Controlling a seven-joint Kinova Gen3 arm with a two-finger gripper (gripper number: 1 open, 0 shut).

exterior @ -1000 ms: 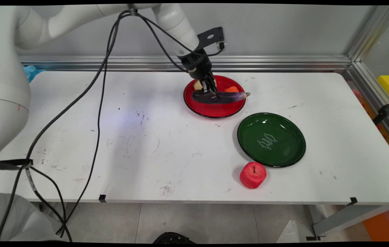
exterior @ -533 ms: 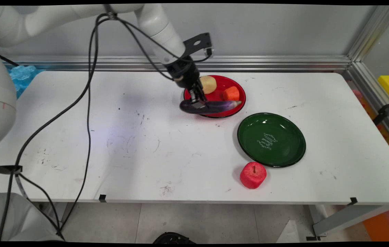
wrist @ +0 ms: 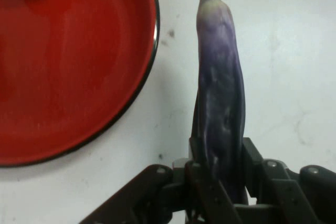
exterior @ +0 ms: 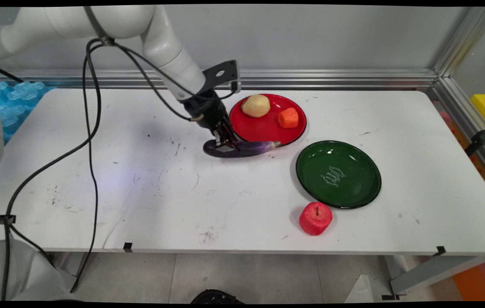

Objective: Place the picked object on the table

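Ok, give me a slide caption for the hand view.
Gripper shut on a purple eggplant beside the red plate, over the white table.

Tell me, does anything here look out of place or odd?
Nothing is spilled or broken. The apple sits on the bare table beside the empty green plate. The gripper holds the eggplant just off the red plate, which carries a potato and carrot.

Place: robotics laboratory test bench.
Bench: scuffed white rectangular table [exterior: 182, 192], tape marks on its near edge.
Enclosure: aluminium-profile frame [exterior: 456, 55] against a plain grey wall [exterior: 332, 38].
Equipment: white jointed robot arm [exterior: 156, 38] trailing black cables [exterior: 90, 141].
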